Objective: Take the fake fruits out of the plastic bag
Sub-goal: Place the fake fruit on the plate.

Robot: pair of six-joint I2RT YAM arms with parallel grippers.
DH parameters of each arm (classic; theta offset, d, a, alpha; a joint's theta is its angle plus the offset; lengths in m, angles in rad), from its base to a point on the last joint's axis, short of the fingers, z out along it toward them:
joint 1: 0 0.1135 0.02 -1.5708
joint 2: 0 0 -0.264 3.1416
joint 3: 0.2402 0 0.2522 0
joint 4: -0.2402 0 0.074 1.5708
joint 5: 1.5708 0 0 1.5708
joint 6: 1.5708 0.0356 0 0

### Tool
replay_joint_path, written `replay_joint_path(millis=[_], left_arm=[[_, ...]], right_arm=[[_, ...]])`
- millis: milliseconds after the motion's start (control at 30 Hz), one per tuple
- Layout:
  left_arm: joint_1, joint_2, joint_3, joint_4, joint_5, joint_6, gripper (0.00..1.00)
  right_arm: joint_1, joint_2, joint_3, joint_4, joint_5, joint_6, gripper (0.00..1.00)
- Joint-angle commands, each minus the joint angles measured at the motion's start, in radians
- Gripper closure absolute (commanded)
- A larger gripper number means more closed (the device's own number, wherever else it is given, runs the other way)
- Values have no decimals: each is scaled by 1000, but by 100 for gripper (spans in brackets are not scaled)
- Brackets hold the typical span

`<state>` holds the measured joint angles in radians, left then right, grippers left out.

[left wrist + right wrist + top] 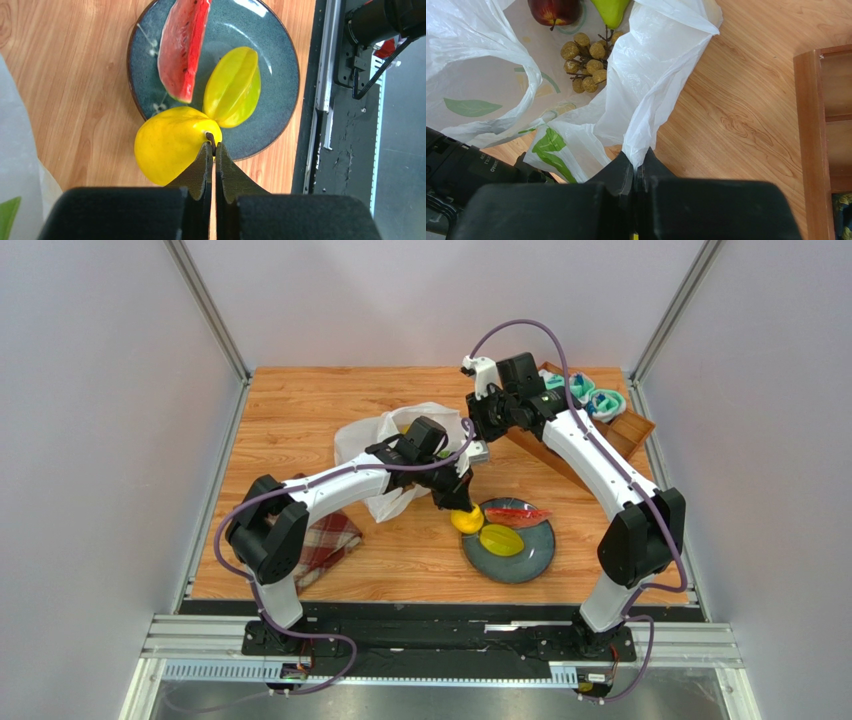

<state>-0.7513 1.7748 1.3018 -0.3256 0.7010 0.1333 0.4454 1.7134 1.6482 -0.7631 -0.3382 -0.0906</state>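
Left arm (335,478), right arm (598,455): white link shells, black joint housings, rounded black elbows. Purple cable (224,530) runs along each in loose loops. White bracket (480,367) on right wrist. Left gripper (213,146), right gripper (640,152): black wedge fingers, matte grainy faces, boxy black bodies. Small white print on one black housing (485,161), unreadable. Bases on black plate (440,638).

Left gripper (458,508) seemingly on mango (467,522) at plate (522,566) rim

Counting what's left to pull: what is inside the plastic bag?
Dark red apple, green pear and brown grape bunch show in the plastic bag; anything under its folds is hidden.
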Motion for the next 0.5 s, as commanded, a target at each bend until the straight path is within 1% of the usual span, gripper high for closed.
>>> replay_joint_path(millis=[0, 300, 433, 467], left_arm=[[-5, 43, 31, 74, 1, -41, 100], [-28, 9, 40, 59, 118, -54, 100], [-39, 12, 31, 60, 103, -50, 100], [-39, 18, 31, 56, 82, -49, 92]], right_arm=[[24, -15, 7, 13, -22, 14, 100], [24, 6, 18, 21, -16, 12, 100], [24, 23, 25, 22, -18, 15, 100], [23, 26, 25, 22, -18, 15, 100]])
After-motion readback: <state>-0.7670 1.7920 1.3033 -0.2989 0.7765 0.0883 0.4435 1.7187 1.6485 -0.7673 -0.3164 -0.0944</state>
